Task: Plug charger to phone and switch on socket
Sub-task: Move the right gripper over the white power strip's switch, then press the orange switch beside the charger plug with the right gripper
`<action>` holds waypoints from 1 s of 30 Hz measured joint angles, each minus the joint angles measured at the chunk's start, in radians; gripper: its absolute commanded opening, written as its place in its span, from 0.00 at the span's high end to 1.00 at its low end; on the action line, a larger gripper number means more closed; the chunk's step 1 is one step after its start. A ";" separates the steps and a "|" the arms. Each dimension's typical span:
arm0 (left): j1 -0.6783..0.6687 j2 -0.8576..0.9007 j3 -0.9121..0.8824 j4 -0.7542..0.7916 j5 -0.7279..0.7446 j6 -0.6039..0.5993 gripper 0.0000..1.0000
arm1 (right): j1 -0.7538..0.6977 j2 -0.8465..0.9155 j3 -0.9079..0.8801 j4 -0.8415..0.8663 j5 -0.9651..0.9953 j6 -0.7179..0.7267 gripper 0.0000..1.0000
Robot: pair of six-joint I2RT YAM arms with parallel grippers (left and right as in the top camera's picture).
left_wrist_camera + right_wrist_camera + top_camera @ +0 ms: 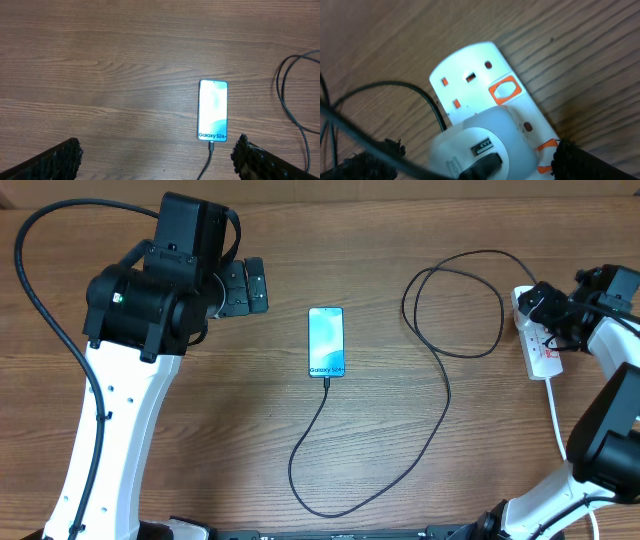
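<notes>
The phone (326, 342) lies flat mid-table, its blue screen lit, with the charger (440, 410) tip seated in its bottom edge. In the left wrist view the phone (213, 109) and the plugged-in tip (211, 148) sit just ahead of my left gripper (157, 161), which is open, holds nothing and hovers above the table. The black cable runs in loops to the white socket (545, 360) at the right. My right gripper (475, 162) is open and straddles the white adapter (485, 142) plugged into the socket (470, 65). One orange-red switch (505, 91) shows fully; another (545, 155) lies beside the right finger (580, 162).
A white cord (556, 415) leaves the socket toward the front edge. Slack charger cable (460, 300) loops between phone and socket. My left gripper (245, 287) hangs left of the phone. Bare wooden table (200, 450) surrounds everything.
</notes>
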State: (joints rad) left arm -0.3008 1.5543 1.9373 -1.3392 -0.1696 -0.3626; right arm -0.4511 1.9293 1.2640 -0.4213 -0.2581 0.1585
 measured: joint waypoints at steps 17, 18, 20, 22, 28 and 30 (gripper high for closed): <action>0.000 0.000 0.000 0.000 0.000 0.000 0.00 | 0.000 0.019 0.000 0.005 -0.024 -0.024 0.00; 0.000 0.000 0.000 0.000 0.000 0.000 0.00 | 0.000 0.021 0.000 0.010 -0.024 -0.025 0.00; 0.000 0.000 0.000 0.000 0.000 0.000 0.00 | 0.000 0.023 0.000 0.011 -0.026 -0.028 0.00; 0.000 0.000 0.000 0.000 0.000 0.000 0.00 | 0.000 0.026 0.000 0.011 -0.027 -0.029 0.00; 0.000 0.000 0.000 0.000 0.000 0.000 0.00 | -0.006 0.026 0.000 0.000 -0.046 -0.037 0.00; 0.000 0.000 0.000 0.000 0.000 0.000 0.00 | -0.007 0.026 0.003 -0.010 -0.046 -0.040 0.00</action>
State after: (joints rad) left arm -0.3008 1.5543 1.9373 -1.3392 -0.1696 -0.3626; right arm -0.4583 1.9556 1.2675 -0.4313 -0.3042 0.1184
